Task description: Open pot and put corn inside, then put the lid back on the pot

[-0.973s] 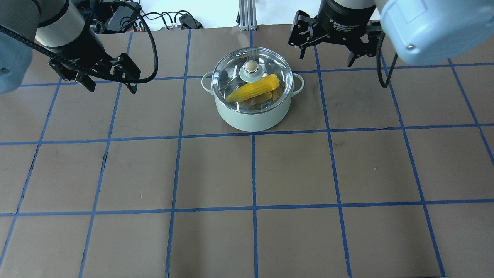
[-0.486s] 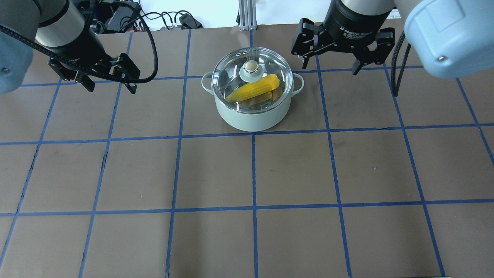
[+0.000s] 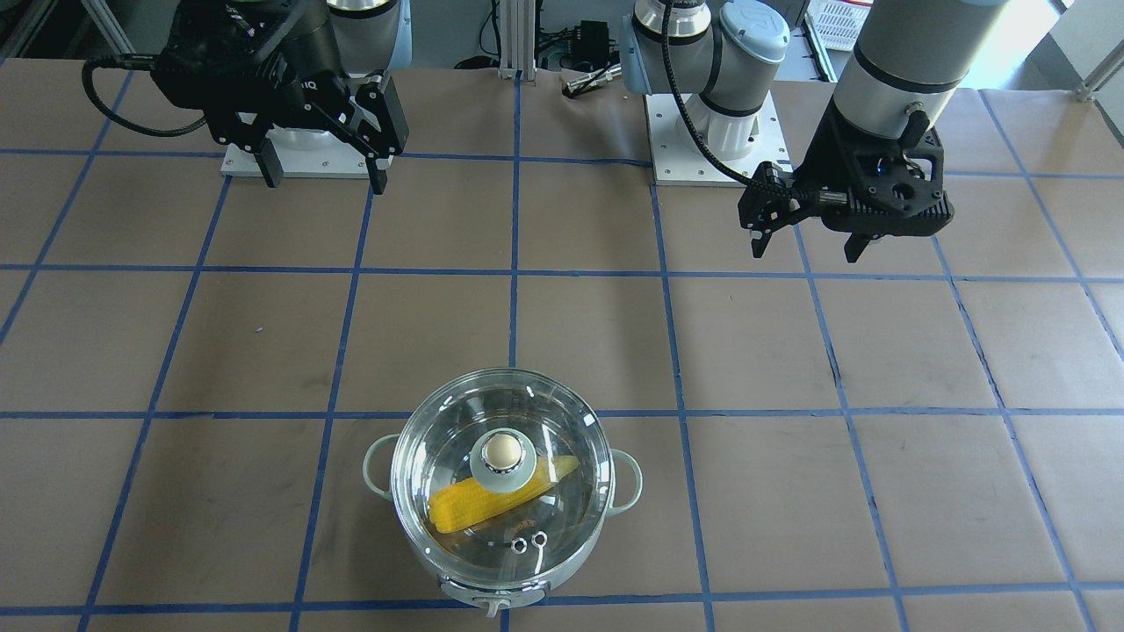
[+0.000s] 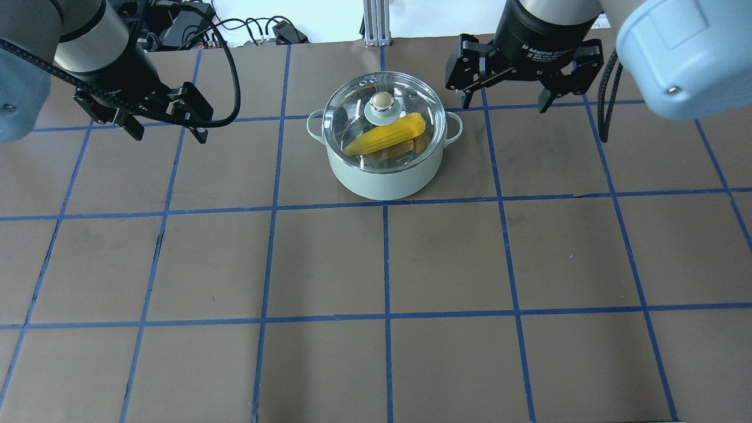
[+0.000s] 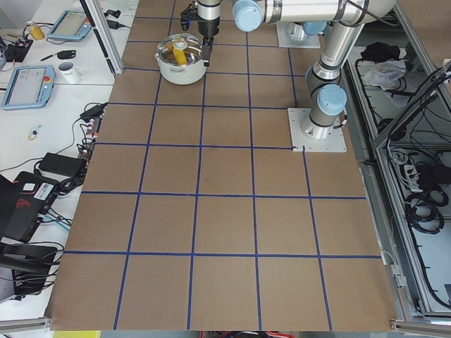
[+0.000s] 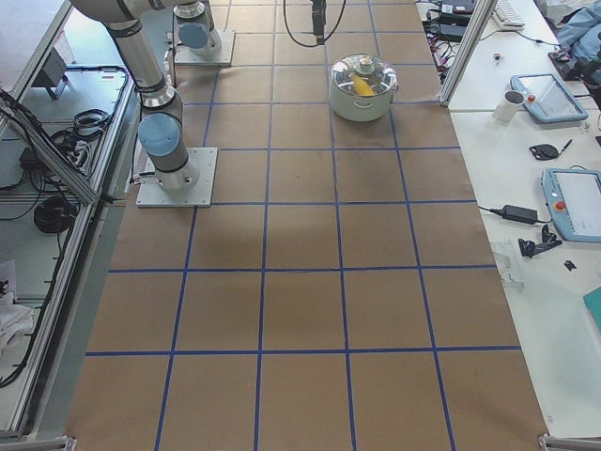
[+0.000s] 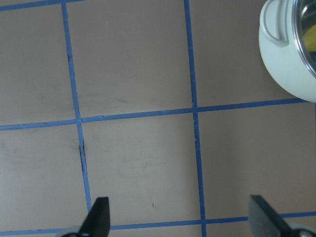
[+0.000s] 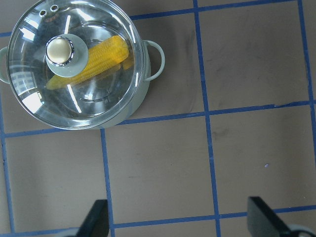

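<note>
The pale mint-green pot (image 4: 376, 179) stands at the far middle of the table. The clear glass lid (image 4: 405, 97) sits closed on it, cream knob up. The yellow corn (image 4: 385, 136) lies inside, seen through the glass. My left gripper (image 4: 170, 134) is open and empty, above the table well to the pot's left. My right gripper (image 4: 505, 107) is open and empty, above the table to the pot's right. The right wrist view shows the lid (image 8: 29, 94), the corn (image 8: 101, 57) and the pot's handle (image 8: 157, 59). The left wrist view shows the pot's side (image 7: 289, 64), a handle and part of the lid and corn.
The table is brown paper with a blue tape grid (image 4: 386, 258). Cables (image 4: 252, 26) and an aluminium post (image 4: 373, 20) lie past the far edge. The operators' side table holds tablets (image 6: 545, 94) and a mug (image 6: 508, 104).
My right arm has swung slightly rightward and toward the near side, still open and beside the pot. My left arm, the pot, lid and corn have not moved.
</note>
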Action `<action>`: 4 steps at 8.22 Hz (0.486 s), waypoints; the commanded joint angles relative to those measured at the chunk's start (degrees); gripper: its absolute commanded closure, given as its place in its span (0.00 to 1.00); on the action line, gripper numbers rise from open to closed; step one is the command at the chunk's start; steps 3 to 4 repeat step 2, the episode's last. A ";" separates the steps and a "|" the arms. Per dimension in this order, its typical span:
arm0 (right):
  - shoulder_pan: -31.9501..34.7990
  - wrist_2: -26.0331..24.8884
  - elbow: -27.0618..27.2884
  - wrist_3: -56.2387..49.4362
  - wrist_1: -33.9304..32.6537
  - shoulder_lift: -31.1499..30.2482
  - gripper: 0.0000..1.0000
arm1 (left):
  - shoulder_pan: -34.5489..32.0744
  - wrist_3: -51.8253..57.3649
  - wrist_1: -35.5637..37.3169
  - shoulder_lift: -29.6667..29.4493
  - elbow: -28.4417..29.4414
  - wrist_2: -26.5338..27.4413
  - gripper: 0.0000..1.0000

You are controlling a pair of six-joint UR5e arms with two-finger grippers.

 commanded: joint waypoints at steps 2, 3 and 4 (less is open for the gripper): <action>-0.09 -0.15 -0.08 -0.19 -0.22 -0.09 0.00 | 0.00 0.11 -0.01 0.00 0.00 0.01 0.00; -0.09 -0.15 -0.08 -0.19 -0.22 -0.09 0.00 | 0.00 0.11 -0.01 0.00 0.00 0.01 0.00; -0.09 -0.15 -0.08 -0.19 -0.22 -0.09 0.00 | 0.00 0.11 -0.01 0.00 0.00 0.01 0.00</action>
